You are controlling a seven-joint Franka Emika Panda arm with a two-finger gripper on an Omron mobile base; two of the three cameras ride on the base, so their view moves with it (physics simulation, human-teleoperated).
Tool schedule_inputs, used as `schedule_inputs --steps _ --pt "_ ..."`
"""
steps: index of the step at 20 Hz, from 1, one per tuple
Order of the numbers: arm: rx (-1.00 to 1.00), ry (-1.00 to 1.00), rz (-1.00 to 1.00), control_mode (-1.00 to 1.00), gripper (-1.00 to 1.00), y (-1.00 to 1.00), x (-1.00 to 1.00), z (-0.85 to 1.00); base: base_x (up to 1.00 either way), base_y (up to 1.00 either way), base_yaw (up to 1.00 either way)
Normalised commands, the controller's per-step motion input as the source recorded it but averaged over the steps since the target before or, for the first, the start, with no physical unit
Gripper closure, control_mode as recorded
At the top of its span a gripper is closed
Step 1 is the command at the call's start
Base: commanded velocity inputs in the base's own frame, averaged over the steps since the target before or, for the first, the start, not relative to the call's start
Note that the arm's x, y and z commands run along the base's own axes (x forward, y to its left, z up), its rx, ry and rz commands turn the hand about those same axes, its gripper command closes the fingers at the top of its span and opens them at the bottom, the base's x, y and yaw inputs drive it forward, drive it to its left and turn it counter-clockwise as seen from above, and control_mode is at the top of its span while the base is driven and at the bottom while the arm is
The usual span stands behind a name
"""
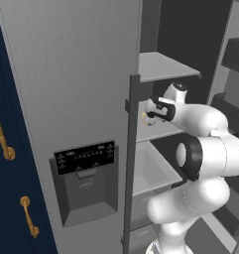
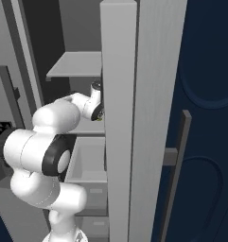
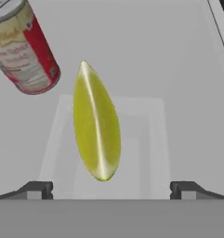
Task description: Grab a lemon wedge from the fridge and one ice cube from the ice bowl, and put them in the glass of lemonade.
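My hand [image 3: 111,189] is inside the fridge [image 1: 66,99], fingers [image 3: 34,189] spread wide apart and gripping nothing. Just ahead, midway between them, the wedge [image 3: 96,123] lies on the pale shelf [image 3: 178,93]. Beyond the wedge, to its upper left, is a red-and-cream can [image 3: 23,49].

lemon wedge [image 3: 96,125] — beside can [image 3: 24,49] (tilted)

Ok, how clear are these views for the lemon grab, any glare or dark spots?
Hand view: lemon wedge sharp, evenly lit, with a pale streak of shine; can slightly soft. Left base view: fridge interior behind the gripper is dark. Right base view: door hides the gripper.
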Motion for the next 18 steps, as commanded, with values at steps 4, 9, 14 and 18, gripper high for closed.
schedule_inputs --steps 4,9,14,18 --pt "0.00 0.05 0.00 -1.00 -1.00 0.00 0.54 -0.03 0.00 0.00 0.00" --pt "0.00 0.00 0.08 -1.00 -1.00 0.08 0.60 -0.06 0.00 0.00 0.00" --pt "0.00 0.00 0.10 -1.00 -1.00 0.17 0.04 -0.04 0.00 0.00 0.00" --pt "0.00 0.00 0.02 -1.00 -1.00 0.06 -0.17 -0.10 0.00 0.00 0.00"
